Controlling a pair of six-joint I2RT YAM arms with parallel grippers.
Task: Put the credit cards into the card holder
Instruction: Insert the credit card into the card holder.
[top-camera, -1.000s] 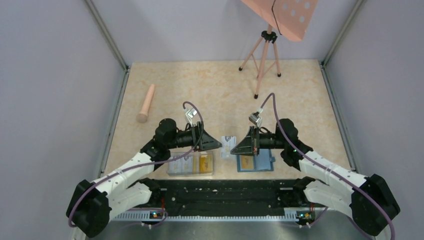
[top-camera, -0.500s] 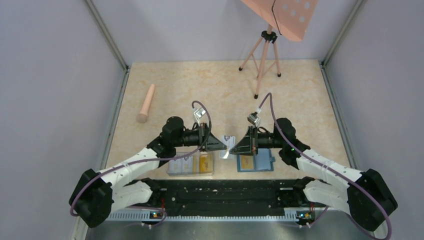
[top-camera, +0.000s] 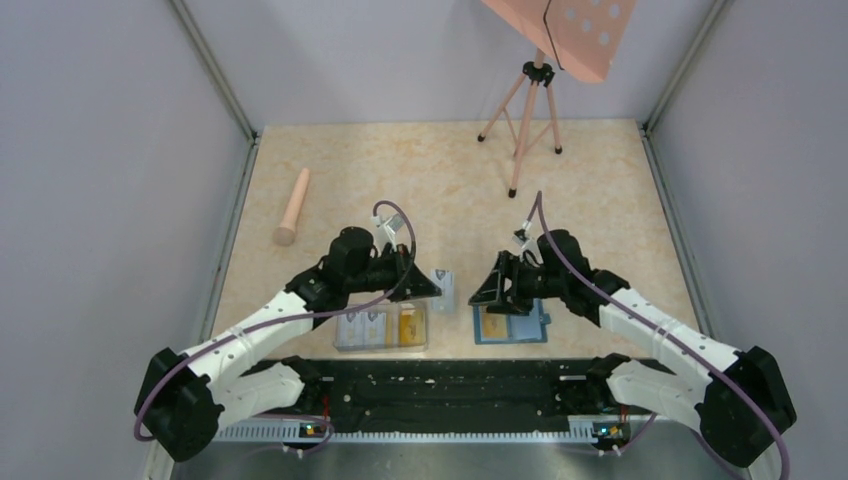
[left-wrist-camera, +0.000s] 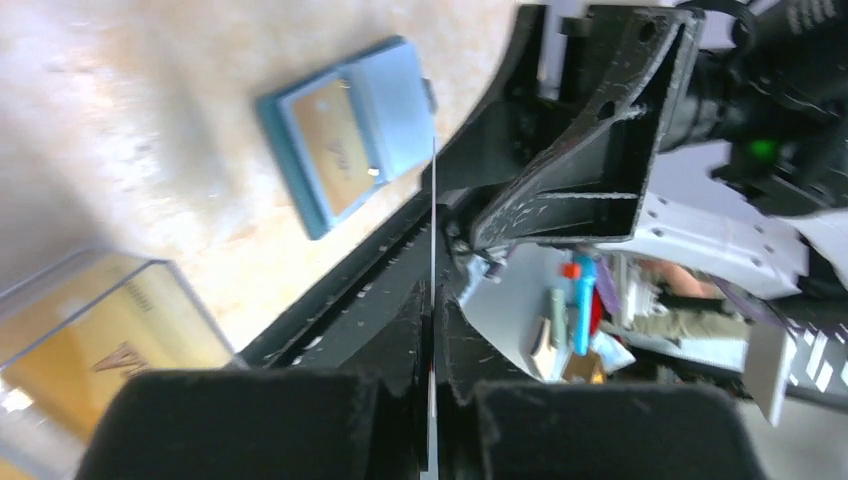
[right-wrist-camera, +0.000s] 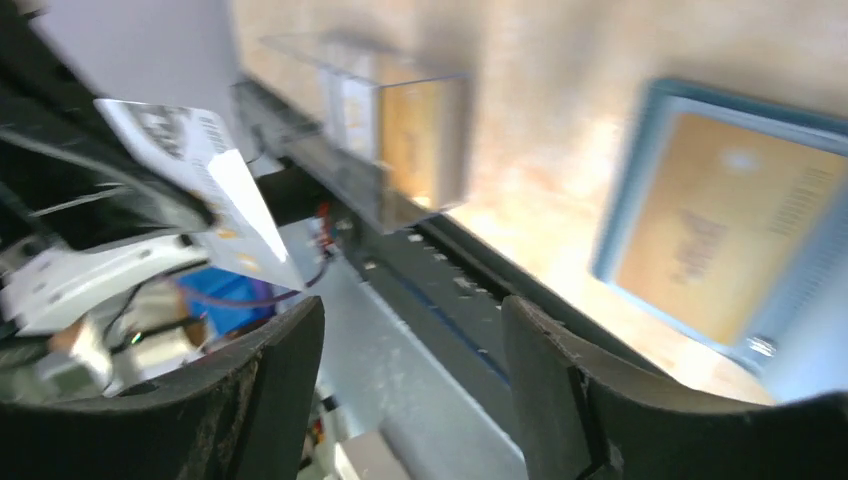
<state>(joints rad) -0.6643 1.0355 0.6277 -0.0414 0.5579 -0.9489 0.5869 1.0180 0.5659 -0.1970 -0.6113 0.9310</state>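
A pale blue-white credit card hangs in the air between the two arms, with my left gripper shut on it. The left wrist view shows this card edge-on as a thin line, pinched between the shut fingers of the left gripper. My right gripper stands open a short way to the card's right, apart from it. Nothing lies between the spread fingers of the right gripper, and the card shows off to their left. The teal card holder lies open on the table with a yellow-orange card in it.
A clear plastic box with yellow and pale cards lies under the left arm. A peach cylinder lies at the far left. A pink tripod stands at the back. The black rail runs along the near edge.
The right gripper has opened and drawn back to the right, letting go of the pale card. The left gripper has closed on that card and now carries it.
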